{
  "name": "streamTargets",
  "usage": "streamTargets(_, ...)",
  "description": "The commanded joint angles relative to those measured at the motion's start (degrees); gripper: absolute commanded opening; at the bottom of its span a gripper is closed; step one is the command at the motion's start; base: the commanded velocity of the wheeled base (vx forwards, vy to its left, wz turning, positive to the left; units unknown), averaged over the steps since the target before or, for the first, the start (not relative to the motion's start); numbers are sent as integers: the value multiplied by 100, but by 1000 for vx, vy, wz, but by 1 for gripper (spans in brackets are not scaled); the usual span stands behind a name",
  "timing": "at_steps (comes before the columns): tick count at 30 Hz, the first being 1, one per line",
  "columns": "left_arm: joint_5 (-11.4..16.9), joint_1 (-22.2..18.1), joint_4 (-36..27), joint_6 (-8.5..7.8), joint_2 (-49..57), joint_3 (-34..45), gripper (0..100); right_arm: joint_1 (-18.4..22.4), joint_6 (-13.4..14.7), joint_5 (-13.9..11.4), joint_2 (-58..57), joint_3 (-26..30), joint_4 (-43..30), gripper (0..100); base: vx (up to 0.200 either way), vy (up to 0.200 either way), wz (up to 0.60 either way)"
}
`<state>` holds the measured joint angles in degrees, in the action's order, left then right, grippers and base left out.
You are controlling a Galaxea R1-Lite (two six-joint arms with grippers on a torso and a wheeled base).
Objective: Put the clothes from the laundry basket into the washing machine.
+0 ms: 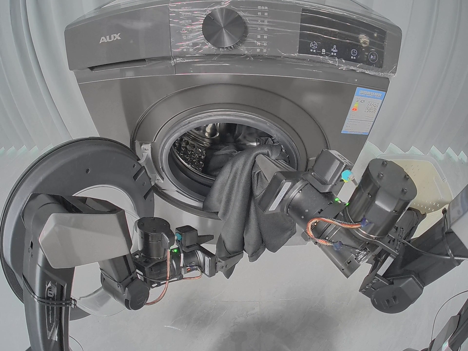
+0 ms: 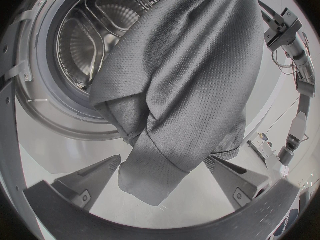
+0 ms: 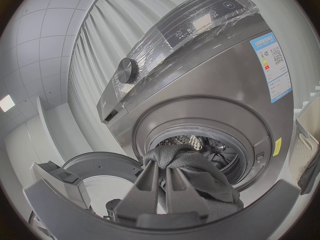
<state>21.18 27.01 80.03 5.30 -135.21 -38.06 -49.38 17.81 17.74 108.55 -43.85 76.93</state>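
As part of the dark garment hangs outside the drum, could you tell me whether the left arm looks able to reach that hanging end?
Probably yes. The left gripper is open, and the hanging end of the dark garment drops right between its fingers, with nothing in the way.

Pleated pale curtain (image 1: 29,74) at back (both sides); tiled ceiling (image 3: 36,34) with lit panel (image 3: 6,103); grey floor (image 1: 292,308).

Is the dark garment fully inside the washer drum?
No, partly out: the garment drapes over the drum rim, its lower end hanging outside.
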Motion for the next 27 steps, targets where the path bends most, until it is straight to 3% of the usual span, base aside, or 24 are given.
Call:
streamTargets(1, 27, 6, 13, 6, -111, -105, 100, -1, 3, 2, 9, -10, 6, 0, 0, 0, 0)
streamTargets(6, -26, -3, 30, -3, -296, -334, 100, -1, 21, 2, 9, -1, 58, 0, 0, 0, 0)
streamTargets(7, -34, -3, 39, -3, -305, -343, 0, -1, 21, 2, 9, -1, 67, 0, 0, 0, 0)
streamTargets(20, -26, -3, 206, 23, -419, -791, 0, -19, 91, 10, 9, 78, 85, 0, 0, 0, 0)
streamTargets(25, -34, -38, 804, 23, -357, -474, 0, 43, 91, 2, 97, 175, 76, 0, 0, 0, 0)
streamTargets(27, -26, -65, 900, -56, -199, -237, 0, 87, 82, 2, 105, 193, 76, 0, 0, 0, 0)
